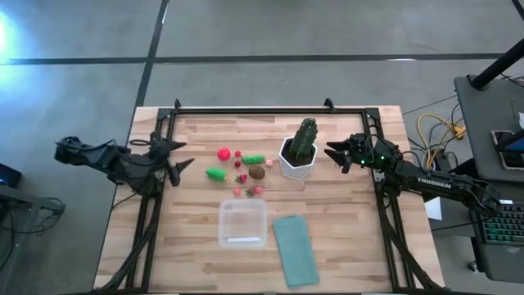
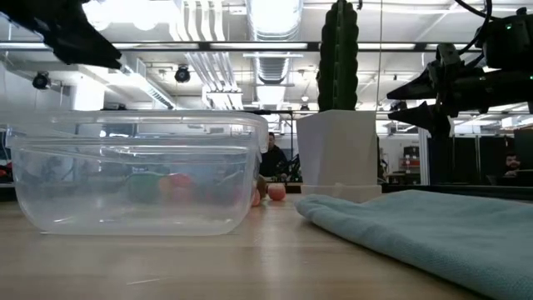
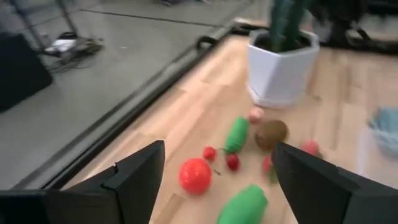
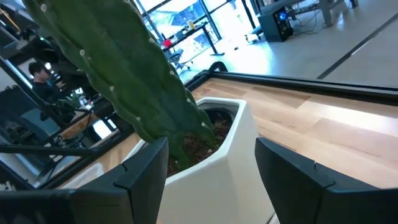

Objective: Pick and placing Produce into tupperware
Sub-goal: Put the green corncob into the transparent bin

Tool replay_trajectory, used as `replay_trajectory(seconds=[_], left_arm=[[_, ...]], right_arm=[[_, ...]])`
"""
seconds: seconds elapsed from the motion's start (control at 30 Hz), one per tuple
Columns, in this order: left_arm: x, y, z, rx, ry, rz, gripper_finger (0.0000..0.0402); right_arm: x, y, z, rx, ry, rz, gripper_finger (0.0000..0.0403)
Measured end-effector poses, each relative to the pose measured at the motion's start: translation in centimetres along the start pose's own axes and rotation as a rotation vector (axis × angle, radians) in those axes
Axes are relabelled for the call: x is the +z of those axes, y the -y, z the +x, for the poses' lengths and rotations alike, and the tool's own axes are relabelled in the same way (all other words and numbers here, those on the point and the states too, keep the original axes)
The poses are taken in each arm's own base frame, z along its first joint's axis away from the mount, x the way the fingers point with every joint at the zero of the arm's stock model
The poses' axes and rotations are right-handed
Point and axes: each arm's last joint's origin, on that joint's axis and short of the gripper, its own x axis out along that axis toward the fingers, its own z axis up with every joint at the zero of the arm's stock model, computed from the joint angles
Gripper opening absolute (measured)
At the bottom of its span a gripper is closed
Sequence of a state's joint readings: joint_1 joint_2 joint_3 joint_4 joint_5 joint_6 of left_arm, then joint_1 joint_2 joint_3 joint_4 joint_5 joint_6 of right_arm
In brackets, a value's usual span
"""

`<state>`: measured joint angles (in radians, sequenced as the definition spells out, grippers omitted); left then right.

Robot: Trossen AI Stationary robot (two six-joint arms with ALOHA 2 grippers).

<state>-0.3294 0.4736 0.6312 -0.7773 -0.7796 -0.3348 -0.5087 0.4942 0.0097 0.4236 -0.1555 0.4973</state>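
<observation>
The left hand [image 1: 182,157] hangs over the left part of the worktop [image 1: 344,238], its fingers spread apart and holding nothing, pointed at the produce. The right hand [image 1: 334,152] sits just right of the cactus [image 1: 305,138], fingers likewise parted and empty; in its wrist view the white pot [image 4: 214,155] fills the gap between them.

The produce lies loose on the worktop, left of the pot. A red ball [image 1: 223,152] is farthest back, with a small red piece [image 1: 238,153] beside it. A green piece [image 1: 253,159] lies next to that, and a second green piece [image 1: 215,173] lies nearer the left hand. A brown ball [image 1: 257,172] rests close to the pot, a pink bit [image 1: 268,163] just behind it. More tiny red pieces [image 1: 250,191] sit nearer the front, between the brown ball and the tupperware.

The tupperware [image 1: 242,223] stands in front of the produce, upright and open. No produce is in it. The teal cloth [image 1: 295,250] lies flat just to its right.

In the low view a person [image 2: 270,157] sits in the room behind.
</observation>
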Motion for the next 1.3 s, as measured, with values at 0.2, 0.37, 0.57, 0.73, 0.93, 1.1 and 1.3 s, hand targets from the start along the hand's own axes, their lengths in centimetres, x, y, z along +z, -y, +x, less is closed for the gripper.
replay_trajectory(seconds=[0.2,0.37,0.57,0.73,0.93,1.1,1.3], left_arm=[[1.9,2.0,1.4,-0.060,-0.121,0.205,0.0280],[2.2,3.2,4.4,0.009,-0.330,0.314,0.0280],[1.3,3.1,8.5,-0.282,-0.633,0.180,0.0280],[2.0,1.5,11.0,-0.525,-0.680,-0.050,0.0280],[2.7,-1.9,12.1,-0.400,-0.676,-0.036,0.0280],[2.6,-2.7,12.5,-0.234,-0.708,0.086,0.0280],[2.4,-2.6,13.3,-0.217,-0.712,0.086,0.0280]], right_arm=[[0.0,0.0,0.0,0.000,0.000,0.000,0.0233],[0.0,0.0,0.0,0.001,0.001,0.000,0.0233],[0.0,0.0,0.0,0.000,0.000,-0.001,0.0233],[-0.1,0.0,0.0,-0.003,-0.006,0.001,0.0233],[-0.1,0.0,0.0,-0.004,-0.006,0.001,0.0233],[-0.1,0.0,0.0,-0.003,-0.006,0.001,0.0233],[-0.1,0.0,0.0,-0.003,-0.006,0.001,0.0233]])
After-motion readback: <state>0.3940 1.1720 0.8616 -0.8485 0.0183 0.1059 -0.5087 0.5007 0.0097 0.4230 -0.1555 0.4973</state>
